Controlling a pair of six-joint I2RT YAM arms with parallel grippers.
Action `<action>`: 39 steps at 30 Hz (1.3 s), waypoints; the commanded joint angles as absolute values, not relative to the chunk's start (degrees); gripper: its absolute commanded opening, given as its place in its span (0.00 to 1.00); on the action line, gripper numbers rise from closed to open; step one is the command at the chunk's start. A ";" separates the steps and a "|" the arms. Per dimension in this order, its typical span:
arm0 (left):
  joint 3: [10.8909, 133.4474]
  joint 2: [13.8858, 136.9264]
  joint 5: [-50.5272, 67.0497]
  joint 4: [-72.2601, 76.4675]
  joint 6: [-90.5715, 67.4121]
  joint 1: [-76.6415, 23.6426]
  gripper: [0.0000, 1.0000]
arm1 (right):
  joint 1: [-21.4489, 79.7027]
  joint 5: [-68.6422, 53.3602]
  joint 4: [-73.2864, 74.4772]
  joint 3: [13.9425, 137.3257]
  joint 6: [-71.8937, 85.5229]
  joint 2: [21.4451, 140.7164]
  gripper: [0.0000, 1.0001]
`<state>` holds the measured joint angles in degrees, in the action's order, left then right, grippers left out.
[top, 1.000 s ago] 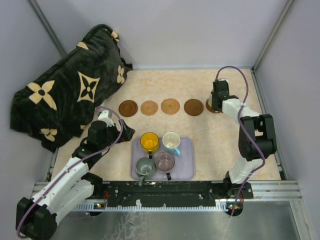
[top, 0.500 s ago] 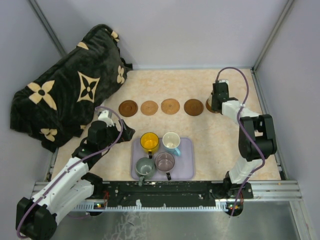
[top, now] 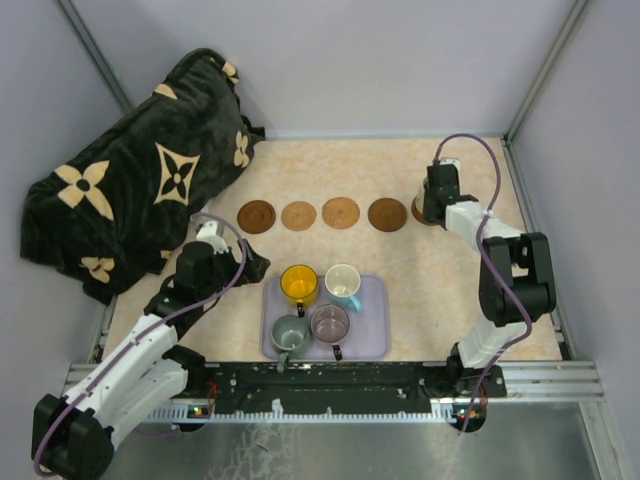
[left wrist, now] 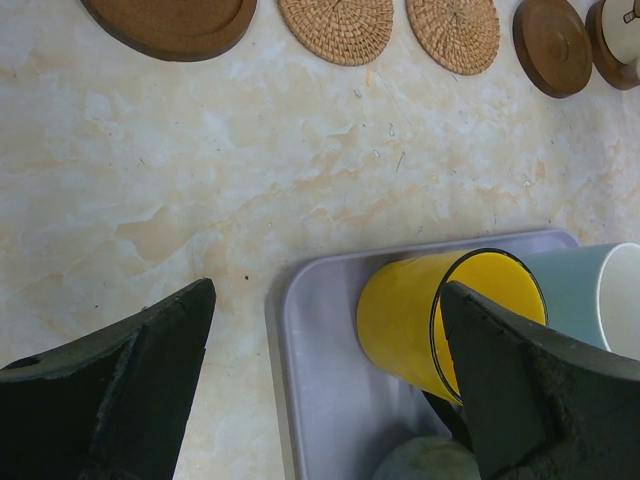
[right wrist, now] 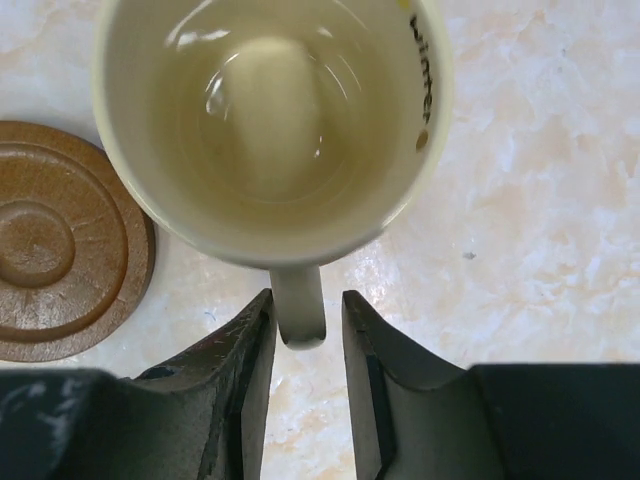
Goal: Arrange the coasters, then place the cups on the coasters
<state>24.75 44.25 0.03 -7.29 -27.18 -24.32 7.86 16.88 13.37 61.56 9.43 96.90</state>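
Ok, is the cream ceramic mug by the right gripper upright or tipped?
Upright. The right wrist view looks straight down into the cream ceramic mug, showing its round rim and bottom.

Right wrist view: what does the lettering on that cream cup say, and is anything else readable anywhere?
"winter": dark print just inside the rim of the cream cup.
A small mark below that word: too blurred to read.
No text on the yellow cup, lavender tray, coasters or black blanket, which shows only flower motifs.
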 commanded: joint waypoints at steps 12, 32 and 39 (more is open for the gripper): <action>24.04 43.66 0.29 -6.35 -27.25 -24.67 1.00 | 8.04 18.03 14.12 62.80 10.73 88.80 0.42; 25.76 43.05 -1.84 -9.77 -25.32 -25.78 1.00 | 37.27 22.90 28.40 52.06 28.28 61.74 0.74; 25.48 41.85 -2.49 -10.37 -26.82 -26.75 1.00 | 50.01 22.43 34.24 49.65 32.84 58.27 0.70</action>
<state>24.29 42.87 -1.58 -9.65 -26.35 -26.02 46.02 20.91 30.06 49.39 28.53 60.38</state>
